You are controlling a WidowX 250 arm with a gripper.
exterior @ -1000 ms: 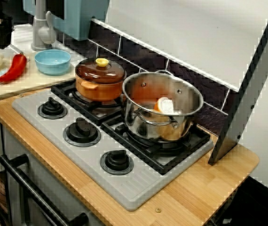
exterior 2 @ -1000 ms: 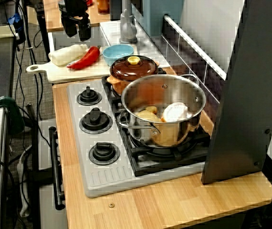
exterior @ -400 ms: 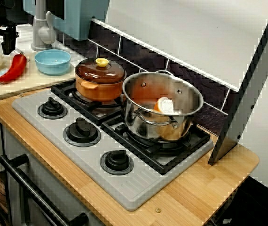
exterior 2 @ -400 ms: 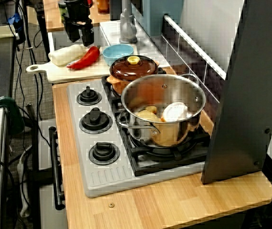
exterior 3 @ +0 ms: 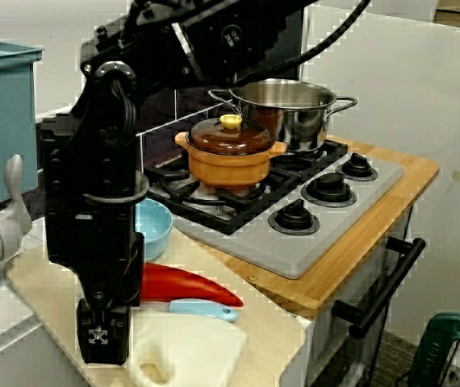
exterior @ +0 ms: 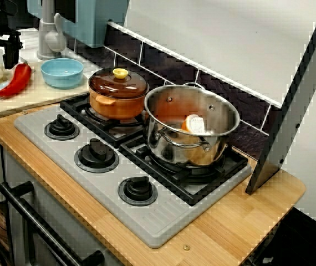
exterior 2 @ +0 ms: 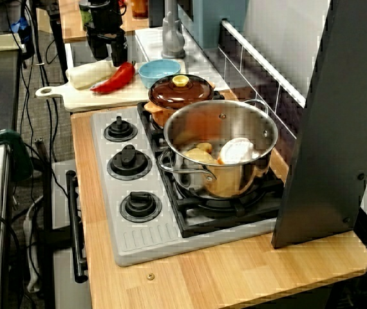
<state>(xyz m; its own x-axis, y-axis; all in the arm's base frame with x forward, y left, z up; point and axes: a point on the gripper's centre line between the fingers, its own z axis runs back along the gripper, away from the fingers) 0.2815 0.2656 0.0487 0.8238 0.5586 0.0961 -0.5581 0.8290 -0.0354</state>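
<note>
Over edge of cutting board (exterior 2: 74, 98): tool (exterior 2: 108, 55), jaws spread, just beside red pepper (exterior 2: 114, 77); blue bowl (exterior 2: 159, 71) near, stove (exterior 2: 138, 241) well apart.

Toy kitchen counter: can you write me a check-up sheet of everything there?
Surface: wooden counter with grey stove; cutting board at one end.
Job's things: red pepper and white food lie together on the board.
Clutter: blue bowl, lidded brown pot, steel pot holding food.
Grippers: gripper hangs over the board, fingers apart, empty.
Cables: one black cable up high.
Surroundings: dark tiled wall, faucet.
</note>
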